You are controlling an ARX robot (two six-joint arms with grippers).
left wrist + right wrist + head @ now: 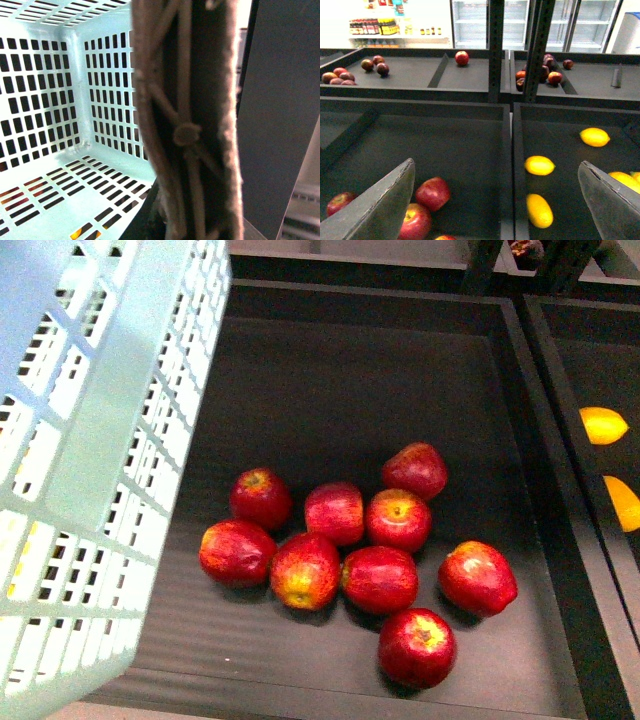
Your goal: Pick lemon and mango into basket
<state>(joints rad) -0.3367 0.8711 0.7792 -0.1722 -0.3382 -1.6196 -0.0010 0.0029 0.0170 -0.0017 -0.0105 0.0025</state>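
**Basket carried aloft, right tool spread before the yellow fruit**

Nearest, the basket [90, 470] filled the left of the front view, tilted and clear of any surface. Its brown handle [185, 135] ran blurred down the left wrist view, hard against a grey slab I took for a finger. By that, the left tool [220, 130] seemed clamped on the handle, keeping the basket close for dropping fruit in. The stretch of slotted floor in view held nothing.

Next, the red apples [380, 580] lay bunched in the centre tray [330, 370], no part of the job. The right tool [492, 210] stood wide and empty, its fingers [375, 210] at the lower corners of its view either side of the divider [512, 150], probably lined up for a reach.

Farther, at the right edge of the front view, the lemon [603, 425] lay in the neighbouring tray [590, 360], with the mango [623, 502] just below it, apart. Beyond, at the top of the right wrist view, an upper shelf [470, 75] held dark red fruit.
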